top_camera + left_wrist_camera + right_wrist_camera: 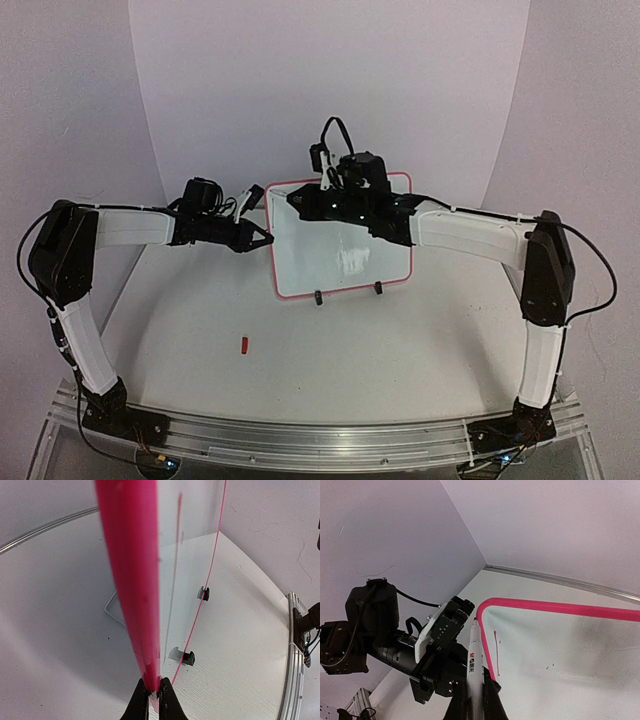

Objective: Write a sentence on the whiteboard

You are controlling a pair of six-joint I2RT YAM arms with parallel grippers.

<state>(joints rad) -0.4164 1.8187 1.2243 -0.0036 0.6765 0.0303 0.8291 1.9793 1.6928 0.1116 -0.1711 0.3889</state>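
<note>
The whiteboard (345,250), white with a red-pink frame, stands on two black clip feet (318,297) at the table's middle. My left gripper (262,238) is shut on its left frame edge (135,580); the jaws pinch it (154,687). My right gripper (303,203) hovers at the board's top left, shut on a white marker (473,662) whose tip is at the frame's corner. The right wrist view shows one thin red vertical stroke (496,652) and a few dark specks (550,666) on the board (570,660). No dark written sentence shows.
A small red cap (244,345) lies on the table in front of the board, left of centre. An aluminium rail (320,440) runs along the near edge. A thin wire loop (112,611) lies behind the board. The left arm's wrist (420,650) sits close beside the marker.
</note>
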